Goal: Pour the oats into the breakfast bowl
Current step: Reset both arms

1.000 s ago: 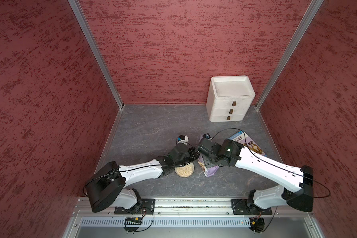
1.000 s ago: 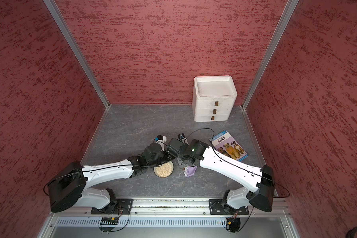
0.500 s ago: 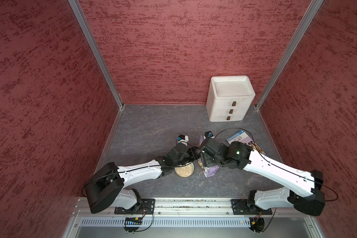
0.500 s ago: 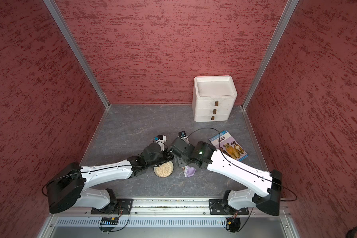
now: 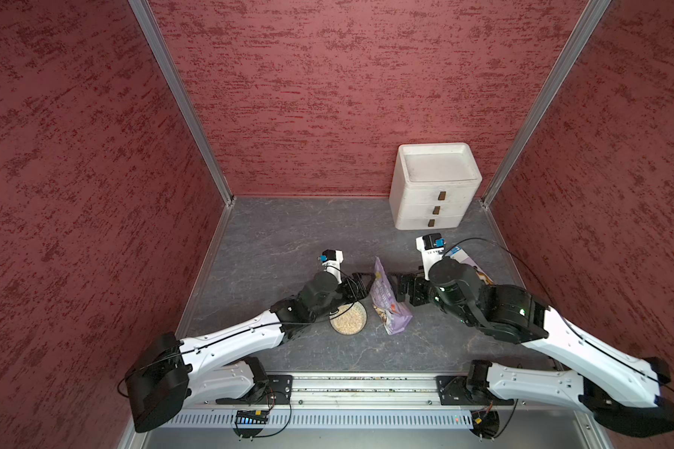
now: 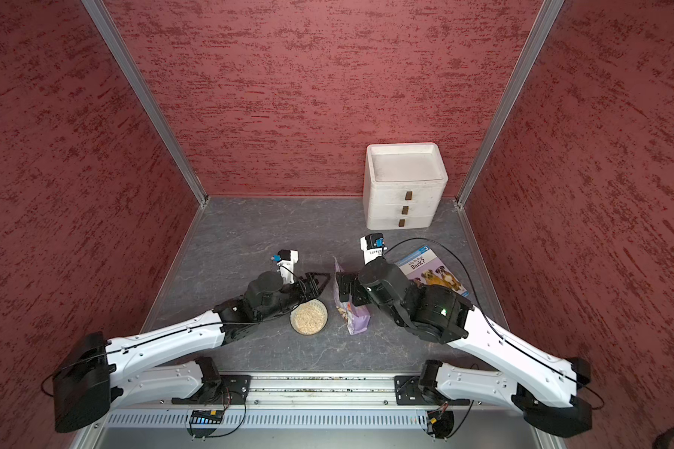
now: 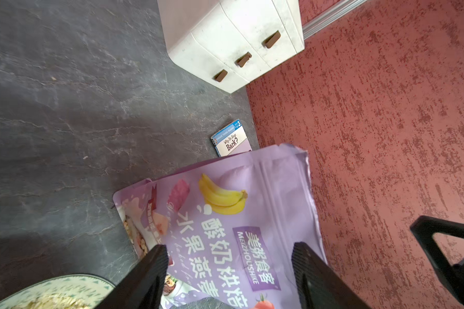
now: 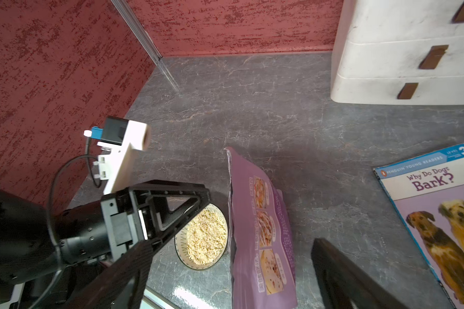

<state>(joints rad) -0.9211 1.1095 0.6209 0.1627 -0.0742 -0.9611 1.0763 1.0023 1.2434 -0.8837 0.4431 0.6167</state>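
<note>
Oats (image 5: 348, 320), flaky, fill round bowl (image 8: 198, 266); left tool (image 5: 362, 285) and right tool (image 5: 399, 288) released, flanking foil pouch (image 5: 386, 301).

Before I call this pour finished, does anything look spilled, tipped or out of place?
Nothing much. The oats are in the bowl, and the pouch stands upright beside it. Only two tiny pale specks lie on the table farther off, possibly stray flakes.
</note>
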